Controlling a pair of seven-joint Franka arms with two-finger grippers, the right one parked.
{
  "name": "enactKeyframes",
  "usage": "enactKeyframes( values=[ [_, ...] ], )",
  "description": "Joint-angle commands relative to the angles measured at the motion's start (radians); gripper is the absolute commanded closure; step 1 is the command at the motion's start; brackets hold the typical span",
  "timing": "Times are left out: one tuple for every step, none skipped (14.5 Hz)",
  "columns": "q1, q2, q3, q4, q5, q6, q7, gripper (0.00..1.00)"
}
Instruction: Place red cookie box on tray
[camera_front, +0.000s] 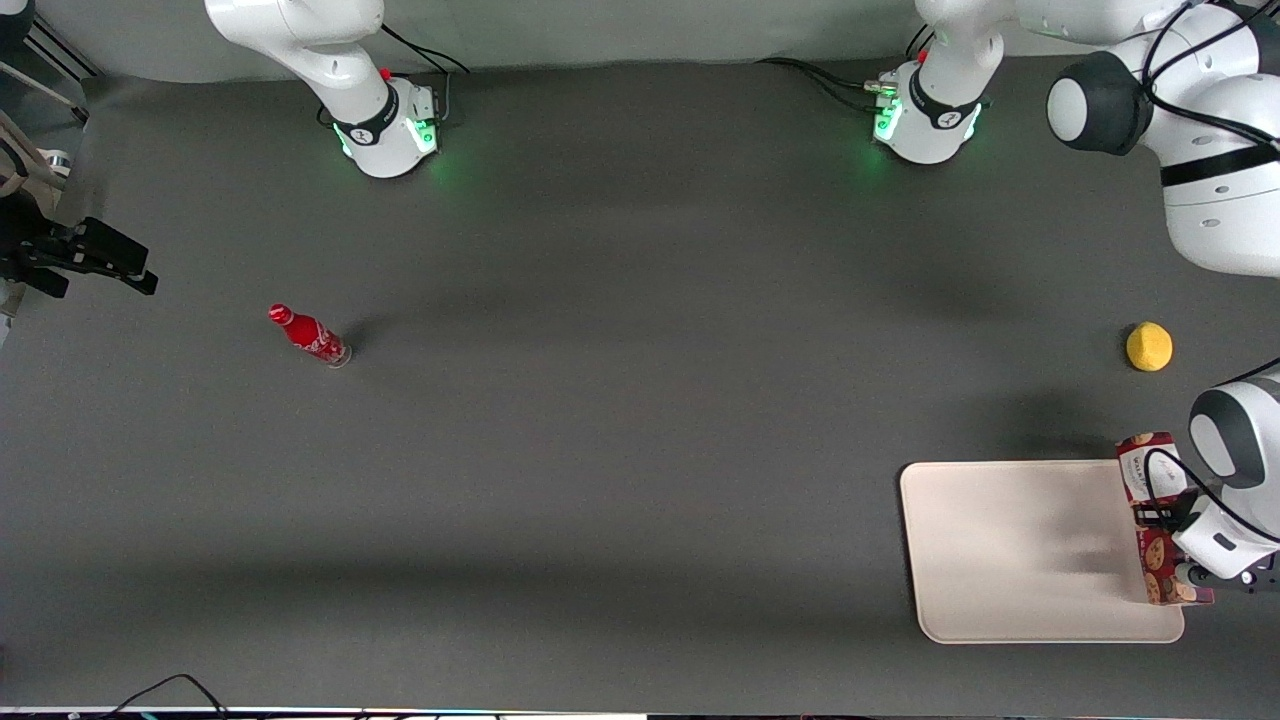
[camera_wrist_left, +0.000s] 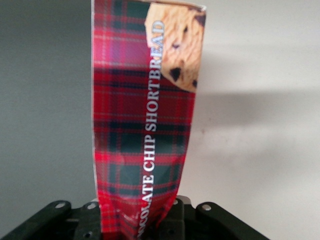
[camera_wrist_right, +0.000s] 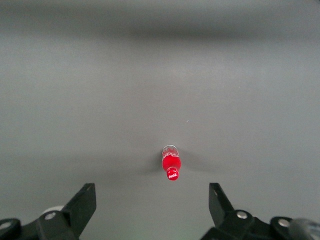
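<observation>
The front view shows the whole dark desk (camera_front: 620, 400). The red cookie box (camera_front: 1150, 500) is held up over the edge of the tray (camera_front: 1010, 550), at the working arm's end of the desk and near the front camera. The tool (camera_front: 1180, 560) is clenched on the box, and the arm hides part of it. A yellow ball-shaped thing (camera_front: 1149, 346) lies on the desk, farther from the front camera than the tray. A small red bottle (camera_front: 308, 334) stands well apart, toward the parked arm's end.

The left wrist view shows what the front view cannot: the red cookie box (camera_wrist_left: 145, 130) close up, with its red checks, a cookie picture and white words. The box sticks straight out from the tool (camera_wrist_left: 137, 220), which grips it near the middle. Under it you see the pale tray (camera_wrist_left: 260, 150) and some grey desk.

The right wrist view shows only the small red bottle (camera_wrist_right: 171, 162).
</observation>
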Motion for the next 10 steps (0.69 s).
enactKeyframes(
  values=[
    [-0.010, -0.019, 0.009, -0.021, -0.057, 0.018, 0.019, 0.00],
    [-0.010, -0.024, 0.009, -0.016, -0.071, 0.008, 0.019, 0.00],
    [-0.012, -0.030, 0.009, -0.013, -0.073, -0.002, 0.017, 0.00],
    [-0.013, -0.044, 0.011, -0.005, -0.073, -0.035, 0.016, 0.00],
    [-0.016, -0.056, 0.012, 0.030, -0.073, -0.104, 0.016, 0.00],
    [-0.019, -0.067, 0.021, 0.086, -0.071, -0.203, 0.016, 0.00],
    [-0.022, -0.079, 0.034, 0.143, -0.071, -0.303, 0.014, 0.00],
    [-0.027, -0.103, 0.046, 0.177, -0.070, -0.381, 0.014, 0.00],
    [-0.036, -0.184, 0.055, 0.180, -0.068, -0.472, 0.016, 0.00],
    [-0.045, -0.235, 0.055, 0.176, -0.065, -0.523, 0.014, 0.00]
  ],
)
